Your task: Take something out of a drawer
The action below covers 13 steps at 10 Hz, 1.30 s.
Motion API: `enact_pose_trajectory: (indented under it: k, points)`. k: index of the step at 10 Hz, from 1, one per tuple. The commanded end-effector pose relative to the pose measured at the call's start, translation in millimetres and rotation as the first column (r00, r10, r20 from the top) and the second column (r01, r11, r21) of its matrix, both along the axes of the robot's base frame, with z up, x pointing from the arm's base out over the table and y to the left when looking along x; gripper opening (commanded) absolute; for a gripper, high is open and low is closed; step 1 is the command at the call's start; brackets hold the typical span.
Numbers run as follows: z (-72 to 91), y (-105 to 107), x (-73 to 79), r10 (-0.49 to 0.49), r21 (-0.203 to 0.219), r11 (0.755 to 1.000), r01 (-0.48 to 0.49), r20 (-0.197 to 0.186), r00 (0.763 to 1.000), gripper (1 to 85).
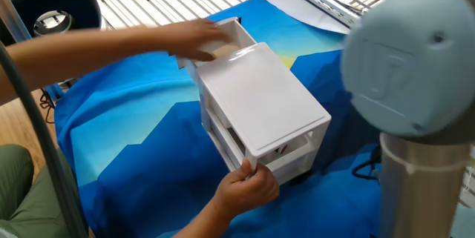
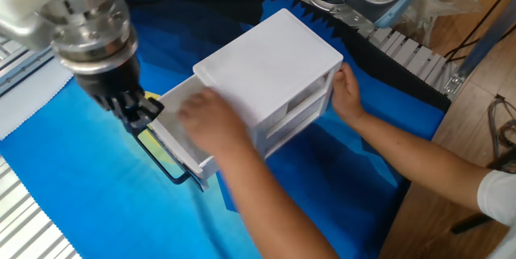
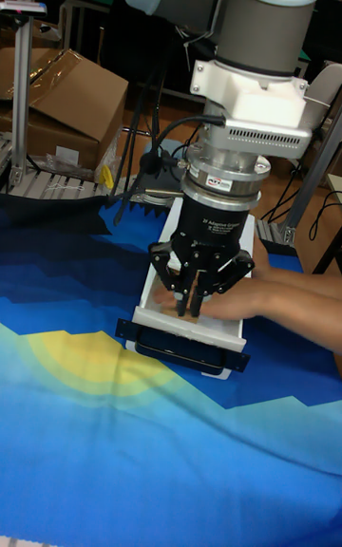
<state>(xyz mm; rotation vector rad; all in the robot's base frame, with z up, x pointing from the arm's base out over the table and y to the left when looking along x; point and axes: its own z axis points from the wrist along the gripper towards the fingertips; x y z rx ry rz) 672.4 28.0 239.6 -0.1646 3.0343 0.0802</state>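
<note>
The white cabinet (image 1: 260, 97) stands on the blue cloth with its top drawer (image 2: 191, 159) pulled open. A person's hand (image 2: 205, 122) reaches into the drawer and covers part of its inside, so the tan cube is partly hidden. In the tall fixed view this hand (image 3: 252, 295) lies across the drawer (image 3: 180, 327) right behind my fingers. My gripper (image 3: 190, 305) points down just above the drawer's front and its black handle (image 3: 176, 346), shut with nothing in it. My gripper (image 2: 143, 114) hangs beside the drawer's front end, apart from it.
A second hand (image 1: 251, 186) steadies the cabinet's rear corner. My arm's large grey joint (image 1: 415, 60) fills the right of one fixed view. A black round device (image 1: 48, 8) sits at the back left, and a cardboard box (image 3: 66, 101) lies behind the table.
</note>
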Motion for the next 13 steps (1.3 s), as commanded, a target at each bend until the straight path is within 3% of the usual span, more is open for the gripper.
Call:
enact_pose_trajectory:
  k: [1, 5, 6, 7, 8, 9, 10, 11, 12, 13]
  points:
    - [1.4, 4.2, -11.2, -0.046, 0.014, 0.999, 0.046, 0.02, 0.999, 47.0]
    - [1.4, 11.5, -8.5, -0.063, 0.048, 0.997, 0.061, 0.042, 0.997, 44.0]
    - [1.2, 13.1, -2.9, -0.075, 0.058, 0.996, 0.072, 0.052, 0.996, 37.0]
    - [1.3, 20.3, 2.1, -0.112, 0.088, 0.99, 0.107, 0.055, 0.992, 19.7]
    - [5.2, 35.7, 19.7, -0.161, 0.151, 0.978, 0.145, 0.1, 0.982, 1.3]
    - [3.7, 37.0, 17.9, -0.174, 0.145, 0.976, 0.161, 0.081, 0.981, 1.3]
    - [-1.7, 23.6, 4.3, -0.215, 0.067, 0.975, 0.213, 0.012, 0.977, 1.3]
    - [-2.8, 8.5, -6.0, -0.275, -0.022, 0.961, 0.274, -0.031, 0.961, 1.3]
    - [-0.2, 39.7, -2.4, -0.3, 0.11, 0.947, 0.303, -0.041, 0.953, 1.3]
    - [-3.5, 25.7, -7.8, -0.274, 0.063, 0.959, 0.275, -0.025, 0.961, 1.3]
